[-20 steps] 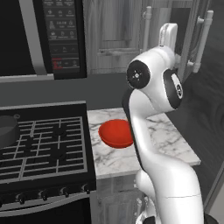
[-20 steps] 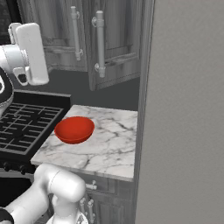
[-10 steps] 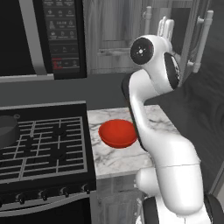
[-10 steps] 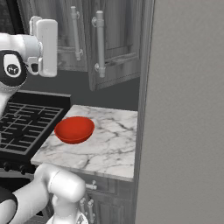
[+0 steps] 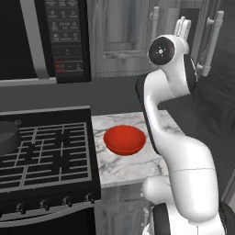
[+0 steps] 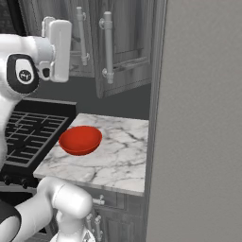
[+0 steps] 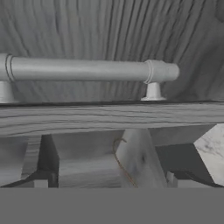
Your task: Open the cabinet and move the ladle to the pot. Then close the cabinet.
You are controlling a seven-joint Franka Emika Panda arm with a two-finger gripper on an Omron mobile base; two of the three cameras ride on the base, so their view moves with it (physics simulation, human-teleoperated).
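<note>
Gripper [image 5: 182, 24] raised high at cabinet [image 5: 120, 36] front, jaws spread wide, holding nothing. Hand view: cabinet's silvery bar handle [image 7: 87, 70] close ahead of fingertips [image 7: 39, 178], apparently not touching. One door looks partly open. Pot [image 5: 6, 137] far left on stove [image 5: 46, 156], well below gripper. Red bowl [image 5: 124, 139] on marble counter [image 5: 133, 167].

Grey wood-grain cabinet [image 6: 125, 42] with a smooth, satin metal bar handle [image 7: 87, 70] just ahead of the gripper. Below it, glossy red bowl [image 5: 124, 139] on polished white marble counter [image 6: 118, 160].
</note>
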